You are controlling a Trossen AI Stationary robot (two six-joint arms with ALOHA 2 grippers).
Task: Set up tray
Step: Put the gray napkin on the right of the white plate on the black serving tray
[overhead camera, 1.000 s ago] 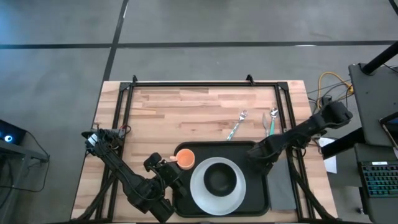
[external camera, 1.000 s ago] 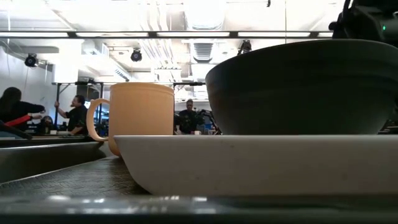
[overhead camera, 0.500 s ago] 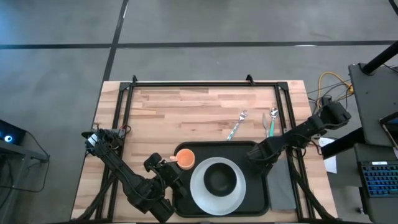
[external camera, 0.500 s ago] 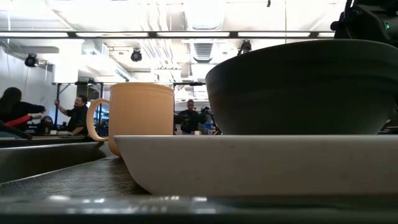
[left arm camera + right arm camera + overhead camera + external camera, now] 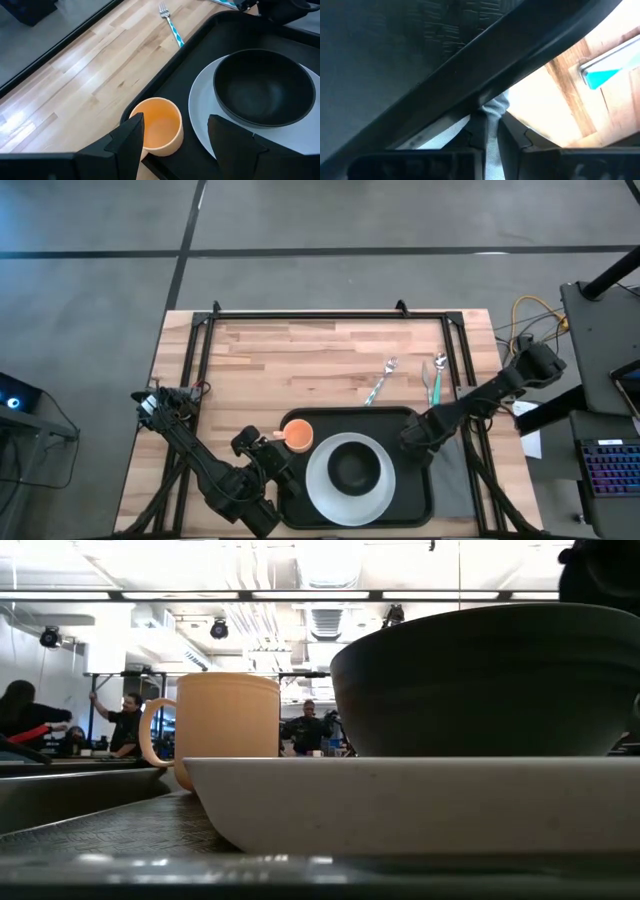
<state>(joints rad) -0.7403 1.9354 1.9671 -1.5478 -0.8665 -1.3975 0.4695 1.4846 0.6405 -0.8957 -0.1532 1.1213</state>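
Your tray [image 5: 415, 485] lies at the near edge of the surface [image 5: 300, 355], long axis parallel to that edge. Your right gripper [image 5: 418, 436] is clenched on the napkin [image 5: 452, 475] at the tray's far right corner. Your left gripper [image 5: 277, 460] waits released by the mug [image 5: 298, 435].

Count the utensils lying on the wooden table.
3. A fork with a teal handle lies just beyond the tray, and a spoon lies to its right, near the right arm. A knife lies beside the spoon.
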